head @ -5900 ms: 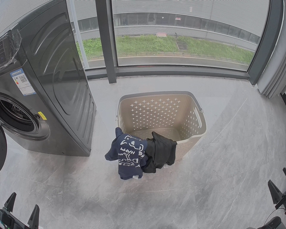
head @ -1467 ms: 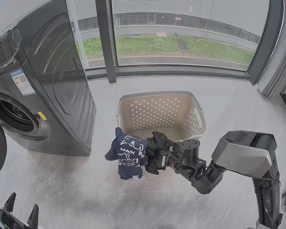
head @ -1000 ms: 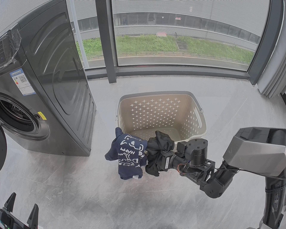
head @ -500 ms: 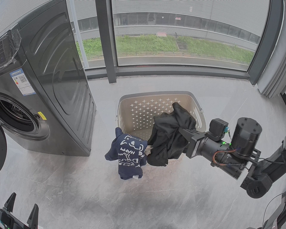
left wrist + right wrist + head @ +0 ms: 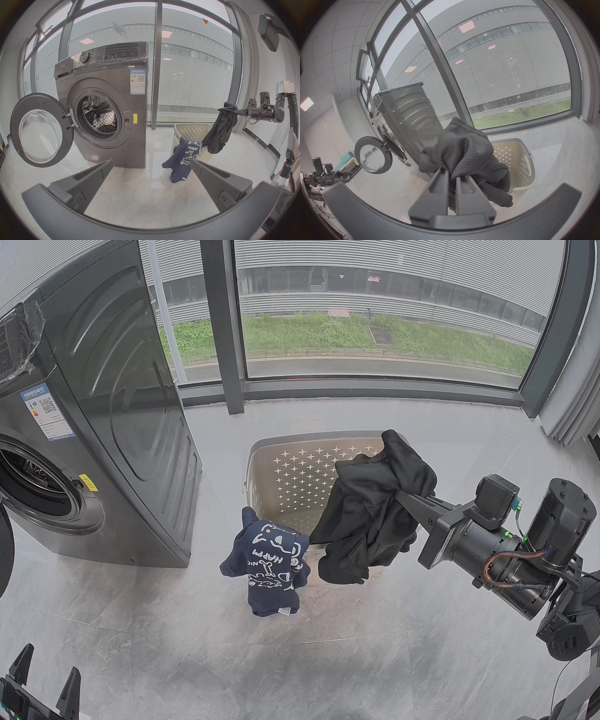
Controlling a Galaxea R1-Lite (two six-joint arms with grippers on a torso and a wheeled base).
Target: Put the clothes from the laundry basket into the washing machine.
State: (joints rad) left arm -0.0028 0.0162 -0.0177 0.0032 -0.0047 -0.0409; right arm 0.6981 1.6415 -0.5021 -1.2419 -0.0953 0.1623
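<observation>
A black garment (image 5: 375, 509) hangs in the air over the front right of the beige laundry basket (image 5: 287, 484), with my right gripper (image 5: 405, 496) shut on its upper fold. In the right wrist view the cloth (image 5: 465, 150) drapes over the closed fingers (image 5: 440, 184). A navy printed shirt (image 5: 269, 565) lies over the basket's front rim, down to the floor. The grey washing machine (image 5: 94, 427) stands at the left with its drum (image 5: 98, 114) exposed and its door (image 5: 40, 129) swung wide. My left gripper (image 5: 47, 677) sits low at the near left, open and holding nothing.
Grey tiled floor lies between the basket and the washing machine. A large window with a dark frame post (image 5: 219, 327) runs behind the basket. A curtain (image 5: 575, 396) hangs at the far right.
My right arm came to the basket, shut on the black garment and raised it off the front rim, up and to the right. The navy shirt and the left arm stayed put.
</observation>
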